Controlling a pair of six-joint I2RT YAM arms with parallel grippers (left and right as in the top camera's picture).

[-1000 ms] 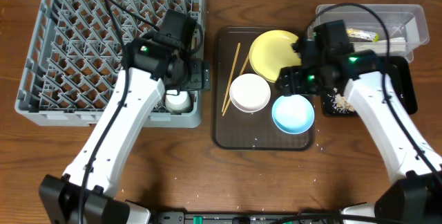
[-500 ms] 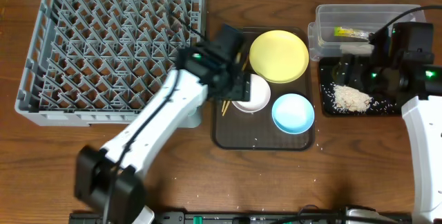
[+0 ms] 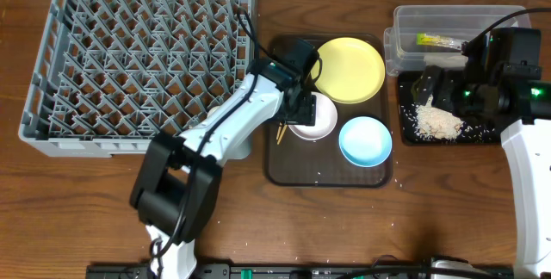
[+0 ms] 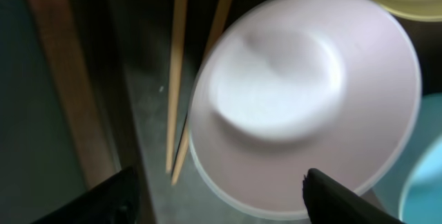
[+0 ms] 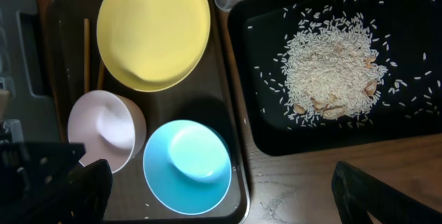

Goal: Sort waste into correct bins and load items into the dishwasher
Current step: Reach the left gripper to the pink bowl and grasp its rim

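You'll see the black tray [image 5: 269, 124] is glossy, right of the smooth yellow plate [image 5: 153, 30] — wooden chopsticks [image 4: 177, 72] lie left of it.

One round yellow plate [image 3: 349, 70] is counted on the single brown serving tray [image 3: 327, 174]. Two bowls are found there: one white bowl [image 3: 317, 117] and one light-blue bowl [image 3: 365, 140]. Two wooden chopsticks [image 4: 179, 65] are seen at the tray's left side. One grey dish rack [image 3: 129, 64] is placed at the far left. At the right, two bins are counted: one clear tub [image 3: 403, 29] and one black tray [image 5: 407, 124]. One yellow-green packet [image 3: 439, 41] is seen in the tub, and one heap of rice grains [image 3: 437, 122] on the black tray. Two robot arms are in view: the left arm [image 3: 228, 128] and the right arm [image 3: 527, 154].
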